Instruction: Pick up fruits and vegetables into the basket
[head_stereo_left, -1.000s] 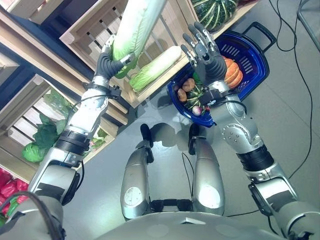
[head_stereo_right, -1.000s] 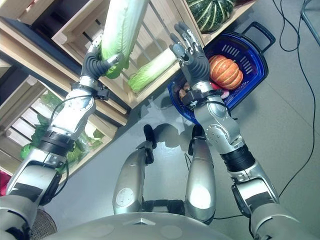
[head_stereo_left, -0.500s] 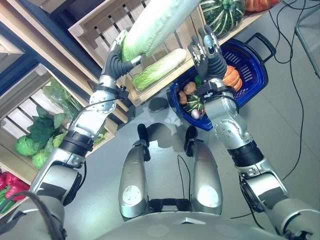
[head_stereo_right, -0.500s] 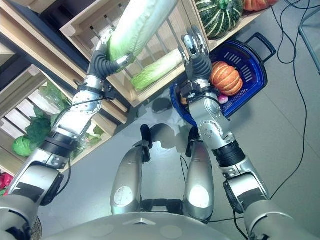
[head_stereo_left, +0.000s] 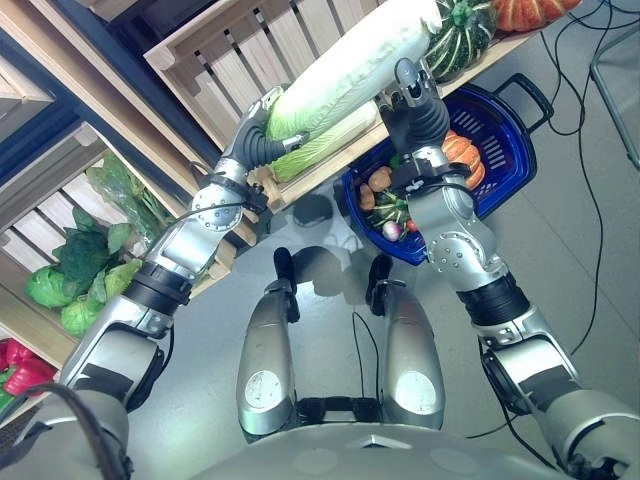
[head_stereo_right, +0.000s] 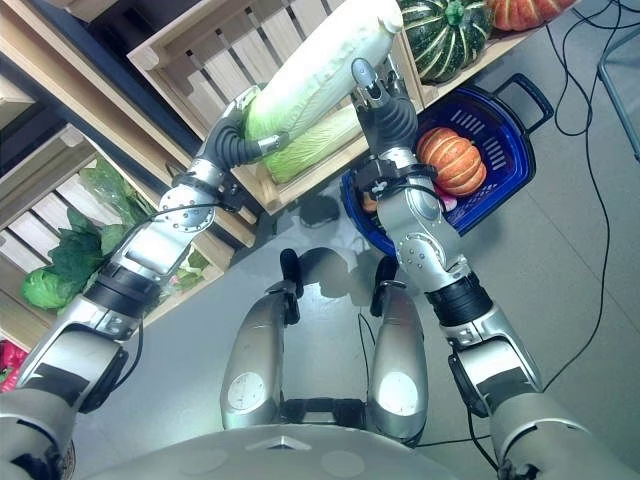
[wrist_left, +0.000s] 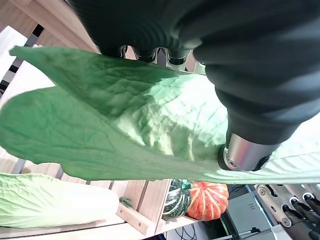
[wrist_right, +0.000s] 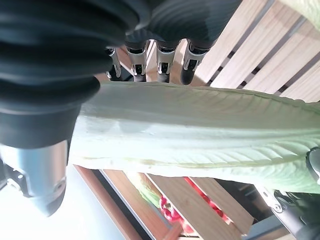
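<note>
Now cabbage (head_stereo_left: 352, 72) between both hands.

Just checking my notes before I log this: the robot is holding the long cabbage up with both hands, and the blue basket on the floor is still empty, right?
Not quite. The basket is not empty: the left eye view shows a pumpkin and smaller produce in it. The rest does not hold either: only the left robot hand holds the cabbage up, the right robot hand is still open.
</note>
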